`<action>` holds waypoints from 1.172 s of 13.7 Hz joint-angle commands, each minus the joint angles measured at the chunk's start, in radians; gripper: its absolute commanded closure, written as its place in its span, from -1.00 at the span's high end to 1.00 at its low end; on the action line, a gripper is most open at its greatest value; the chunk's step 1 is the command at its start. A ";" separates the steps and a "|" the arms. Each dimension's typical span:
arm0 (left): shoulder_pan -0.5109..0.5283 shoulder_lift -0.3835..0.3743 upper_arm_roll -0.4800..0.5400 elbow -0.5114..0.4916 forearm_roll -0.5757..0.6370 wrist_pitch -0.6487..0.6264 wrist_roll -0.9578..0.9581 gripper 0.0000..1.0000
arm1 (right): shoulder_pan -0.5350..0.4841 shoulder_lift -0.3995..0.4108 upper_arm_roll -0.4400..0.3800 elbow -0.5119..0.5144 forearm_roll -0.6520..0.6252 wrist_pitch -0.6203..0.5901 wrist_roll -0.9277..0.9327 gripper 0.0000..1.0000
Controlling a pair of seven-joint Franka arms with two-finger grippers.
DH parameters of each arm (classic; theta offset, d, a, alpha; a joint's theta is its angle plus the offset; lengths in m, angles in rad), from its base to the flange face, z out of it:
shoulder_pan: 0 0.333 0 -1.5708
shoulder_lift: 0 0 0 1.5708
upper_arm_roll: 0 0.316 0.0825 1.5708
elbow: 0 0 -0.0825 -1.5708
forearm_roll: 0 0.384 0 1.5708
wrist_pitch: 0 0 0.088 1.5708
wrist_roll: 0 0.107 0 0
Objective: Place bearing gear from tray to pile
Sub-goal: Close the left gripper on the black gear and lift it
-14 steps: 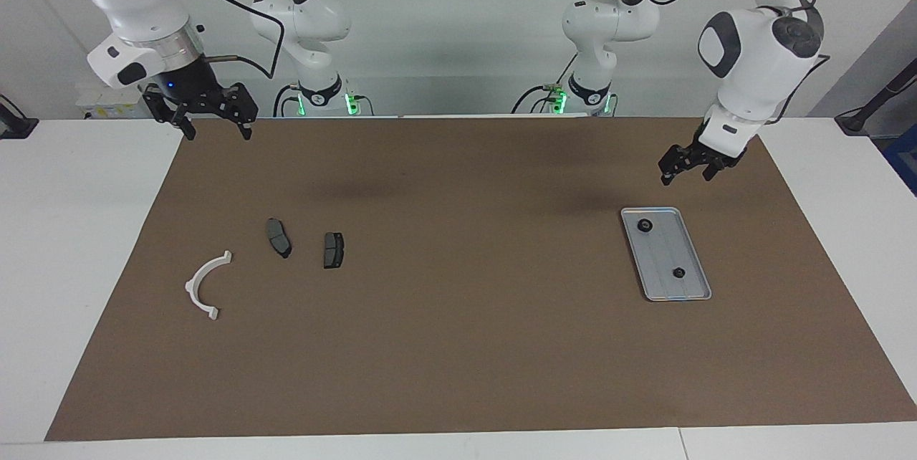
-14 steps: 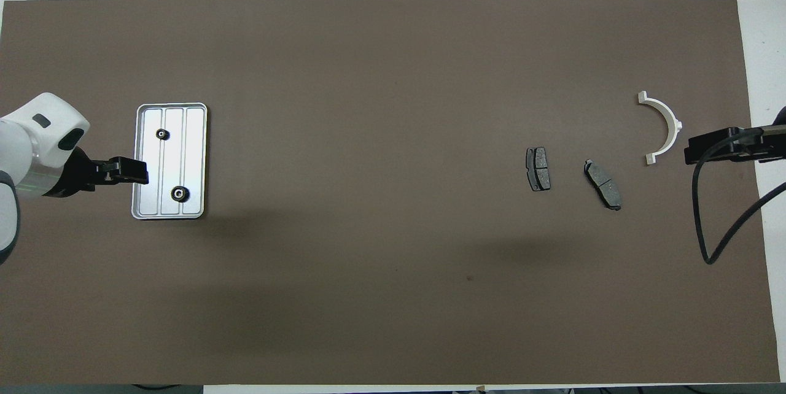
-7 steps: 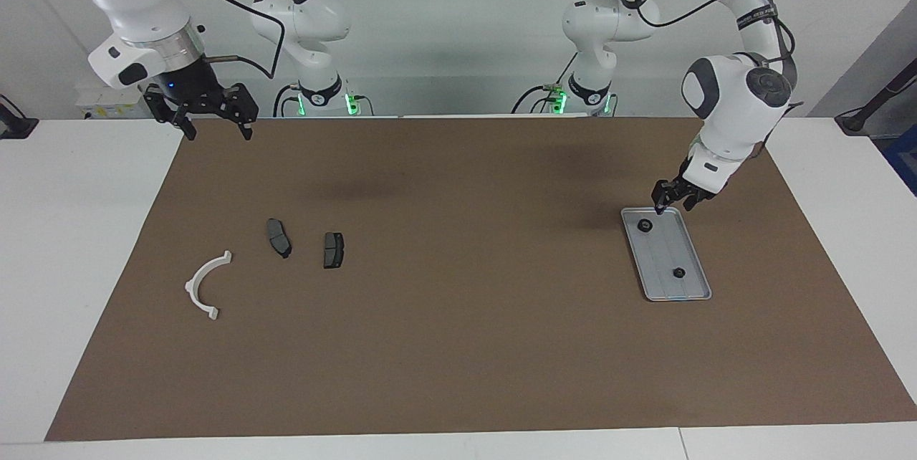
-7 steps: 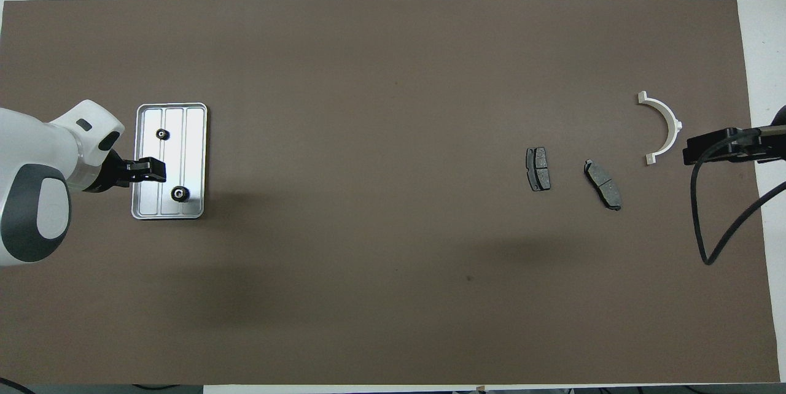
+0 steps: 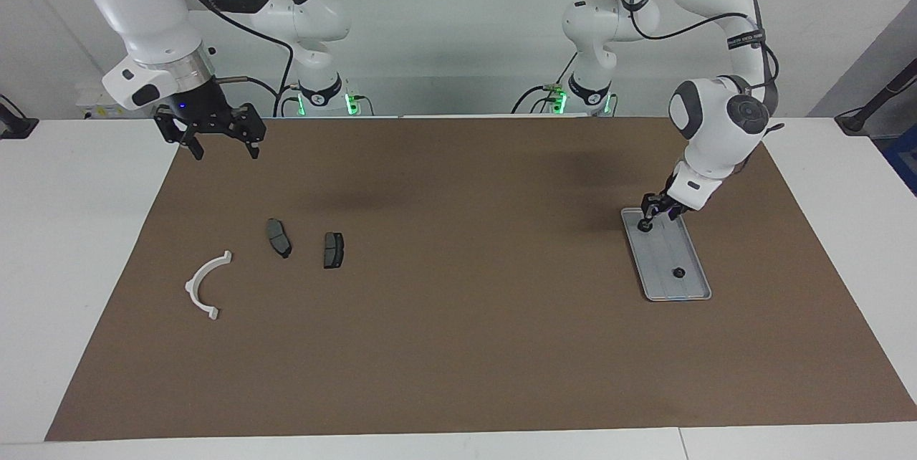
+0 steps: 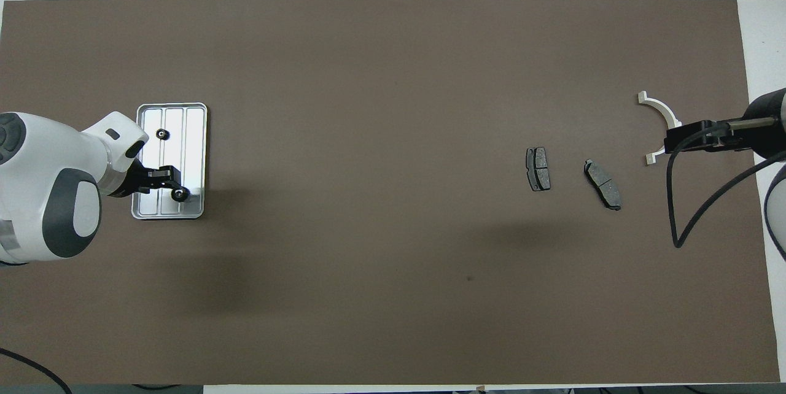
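Note:
The silver tray lies on the brown mat at the left arm's end. It holds two small black bearing gears. One gear lies at the tray's end nearer to the robots; the other lies farther. My left gripper is low over the tray, open, its tips at the nearer gear. The pile lies at the right arm's end: a white bracket and two dark brake pads. My right gripper hangs open and empty, raised over the mat.
The brown mat covers most of the white table. From overhead the raised right gripper covers part of the bracket. A black cable hangs from the right arm over the mat beside the pads.
My left gripper has come down from above the mat onto the tray's nearer end, at the gear. My right gripper has shifted slightly toward the pile.

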 commanded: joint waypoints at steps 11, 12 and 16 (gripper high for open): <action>-0.042 0.050 0.007 -0.059 0.016 0.111 -0.072 0.29 | -0.008 -0.029 0.005 -0.078 0.011 0.079 -0.036 1.00; -0.047 0.050 0.007 -0.059 0.016 0.110 -0.079 0.29 | -0.008 -0.029 0.005 -0.078 0.011 0.079 -0.039 1.00; -0.048 0.047 0.008 -0.065 0.016 0.108 -0.073 0.29 | -0.011 -0.024 0.005 -0.078 0.011 0.081 -0.046 1.00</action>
